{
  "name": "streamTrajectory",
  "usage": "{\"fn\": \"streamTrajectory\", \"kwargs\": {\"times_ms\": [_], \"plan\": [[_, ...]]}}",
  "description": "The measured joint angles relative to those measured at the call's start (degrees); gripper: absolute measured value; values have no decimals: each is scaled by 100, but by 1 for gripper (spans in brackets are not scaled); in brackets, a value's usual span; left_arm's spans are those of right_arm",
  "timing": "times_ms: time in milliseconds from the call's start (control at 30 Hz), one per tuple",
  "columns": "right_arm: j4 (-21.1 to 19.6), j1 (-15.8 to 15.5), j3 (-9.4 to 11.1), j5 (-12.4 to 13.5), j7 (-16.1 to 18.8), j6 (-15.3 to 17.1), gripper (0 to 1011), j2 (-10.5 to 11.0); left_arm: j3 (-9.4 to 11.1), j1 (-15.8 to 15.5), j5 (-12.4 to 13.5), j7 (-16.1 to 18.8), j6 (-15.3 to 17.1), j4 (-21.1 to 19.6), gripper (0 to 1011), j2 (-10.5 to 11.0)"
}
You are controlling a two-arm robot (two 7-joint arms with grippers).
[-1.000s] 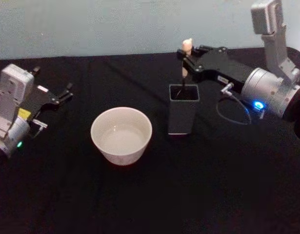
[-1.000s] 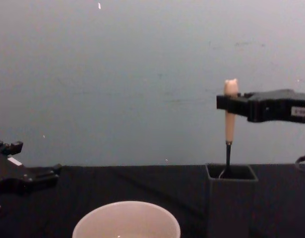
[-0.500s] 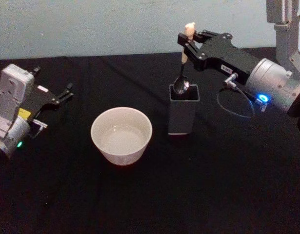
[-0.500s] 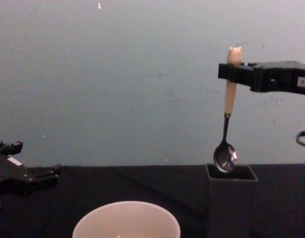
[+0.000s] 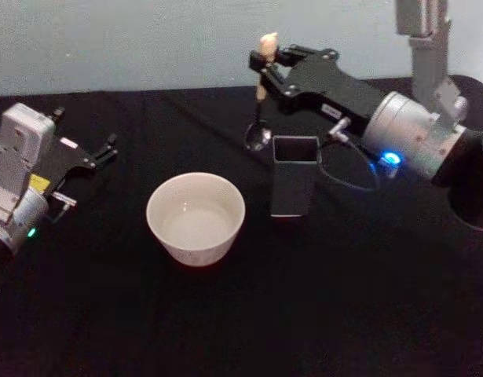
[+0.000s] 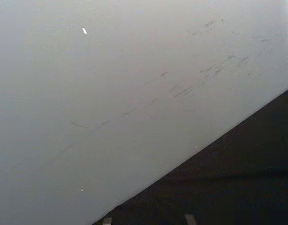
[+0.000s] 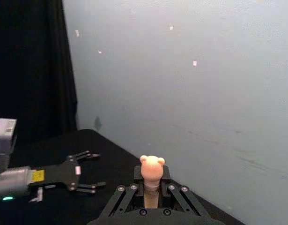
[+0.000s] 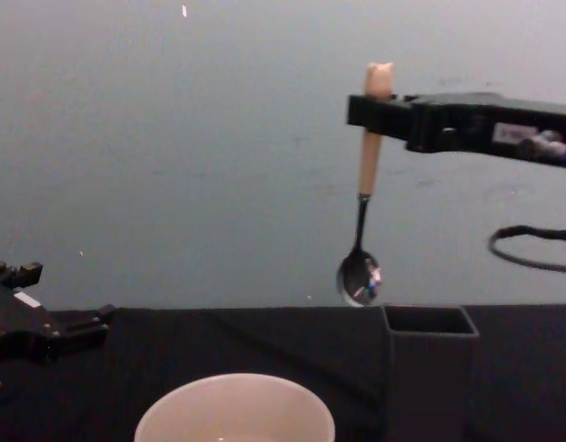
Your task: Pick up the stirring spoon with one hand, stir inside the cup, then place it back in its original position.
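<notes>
The stirring spoon [image 5: 259, 118] hangs upright in the air, its cream bear-head top [image 7: 151, 167] above the jaws and its metal bowl [image 8: 359, 277] just left of and above the dark square holder [image 5: 294, 184]. My right gripper [image 5: 266, 64] is shut on the spoon's handle [image 8: 370, 147]. The cream cup [image 5: 195, 217] sits on the black table left of the holder, its rim low in the chest view [image 8: 235, 408]. My left gripper [image 5: 109, 149] rests parked at the table's left, open, also seen from the chest [image 8: 75, 327].
The black cloth table [image 5: 225, 314] runs back to a pale wall [image 8: 218, 138]. The right arm's silver body [image 5: 410, 133] and a looped cable [image 5: 347, 169] hang to the right of the holder. Bare table lies in front of the cup.
My right gripper has lifted the spoon fully out of the dark holder and carried it left, toward the cup side. The left arm has not moved.
</notes>
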Motion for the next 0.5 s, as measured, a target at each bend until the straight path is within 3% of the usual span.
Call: {"fn": "streamTrajectory", "kwargs": {"times_ms": [500], "plan": [[277,-18,-498,-200,314,-313,197,-167,0,0,0,0,0,0,1002,0]]}}
